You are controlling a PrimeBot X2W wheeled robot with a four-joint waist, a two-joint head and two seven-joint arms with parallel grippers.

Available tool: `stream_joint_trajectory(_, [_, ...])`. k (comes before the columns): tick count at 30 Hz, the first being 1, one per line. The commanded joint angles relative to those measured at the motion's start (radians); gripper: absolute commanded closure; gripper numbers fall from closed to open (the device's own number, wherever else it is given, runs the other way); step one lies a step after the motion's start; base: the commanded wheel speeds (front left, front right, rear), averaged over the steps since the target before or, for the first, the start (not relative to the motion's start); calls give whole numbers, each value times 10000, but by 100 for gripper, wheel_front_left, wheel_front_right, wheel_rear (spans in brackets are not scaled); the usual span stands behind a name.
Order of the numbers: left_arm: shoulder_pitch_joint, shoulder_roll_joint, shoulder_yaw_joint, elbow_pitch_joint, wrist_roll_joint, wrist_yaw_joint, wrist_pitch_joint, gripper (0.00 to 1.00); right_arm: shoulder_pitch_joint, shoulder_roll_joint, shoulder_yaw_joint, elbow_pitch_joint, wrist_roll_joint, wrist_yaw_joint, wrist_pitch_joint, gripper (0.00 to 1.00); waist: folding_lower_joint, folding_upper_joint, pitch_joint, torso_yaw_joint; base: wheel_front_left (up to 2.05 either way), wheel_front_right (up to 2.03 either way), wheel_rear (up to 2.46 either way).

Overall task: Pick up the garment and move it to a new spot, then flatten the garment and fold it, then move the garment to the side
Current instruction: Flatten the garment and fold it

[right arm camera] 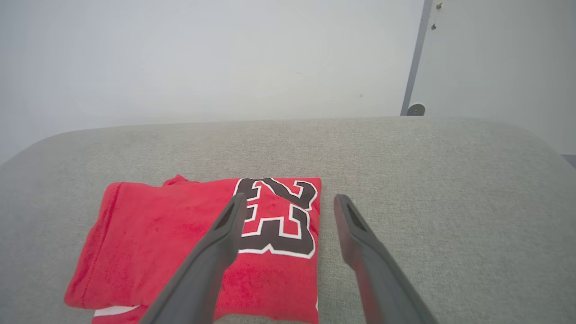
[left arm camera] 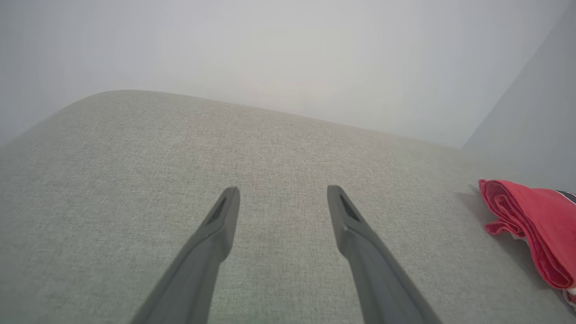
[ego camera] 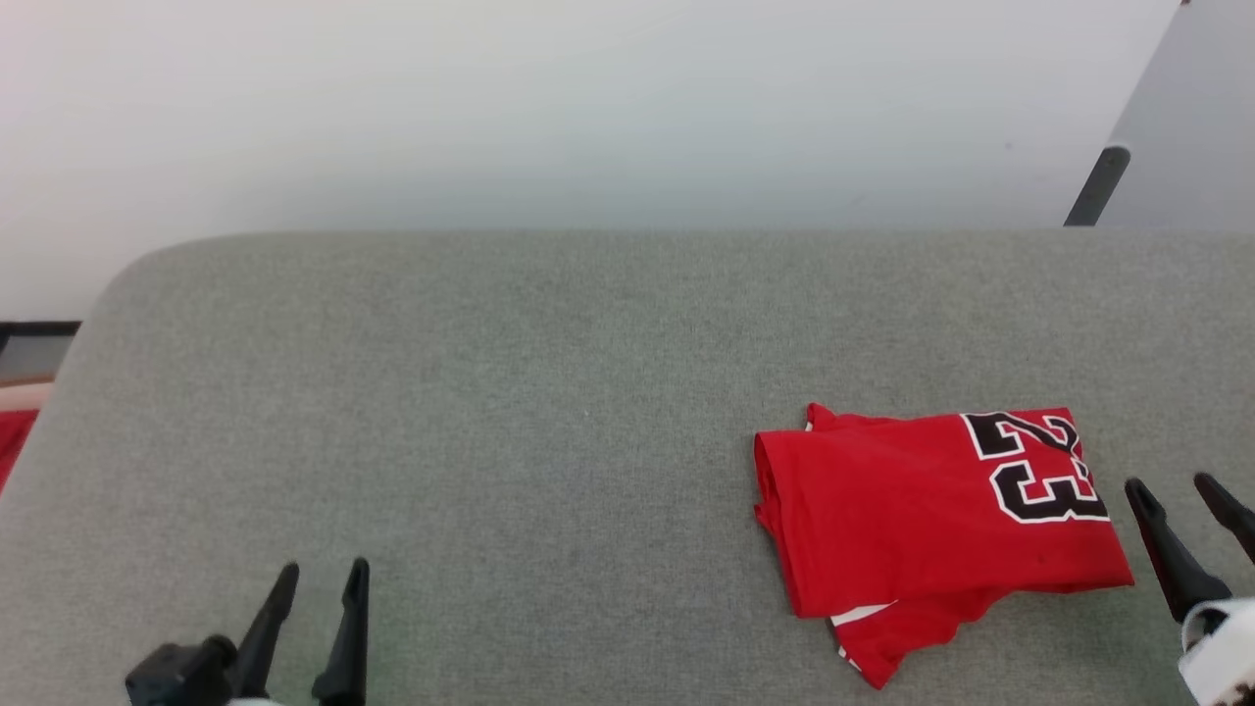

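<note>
step: judged last one, move to the side. The garment [ego camera: 941,510] is already folded and lies right of centre, so the task looks all but done.
garment: a red folded packet on the grey surface [ego camera: 490,392], right half, nearer the near edge. The number print faces up at its right end. A lower layer with white trim pokes out at the near side.
left gripper [ego camera: 325,567]: near left, well apart from the garment. Jaws are spread wide with nothing between them, over bare surface.
right gripper [ego camera: 1169,480]: near right, just beside the garment's right edge. Jaws are wide and hold nothing. In the right wrist view its left finger overlaps the print, and I cannot tell if it touches the cloth.
next move: if more shift is wanted, pinch the right edge through all layers and slide right. Otherwise pull both arms clear without snagging.
edges: the garment's left fold is thick and rounded, and the right edge is straight. The loose near tail could unfold if dragged. The surface has a rounded far-left corner, with the wall [ego camera: 588,98] close behind the far edge.
open room: a wide bare stretch on the left and centre, and a bare strip far of the garment. The right wrist view shows more surface to the right.
off-surface: red cloth [ego camera: 12,441] past the left edge, and a dark pole [ego camera: 1096,186] far right.
</note>
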Motion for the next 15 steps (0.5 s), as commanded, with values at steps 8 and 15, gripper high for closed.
stream_joint_trajectory(8, [805,-18,161,-646,321,-28,7,0,1019,429,-902,-462,-637,-8,-1234,0,0,0,-352,109,0,0,0])
stream_joint_trajectory(15, [1369,-106,375,-1263,631,-28,7,0,1536,709,-1154,-1050,-1000,-8,-1769,0,0,0,-467,162,0,0,0])
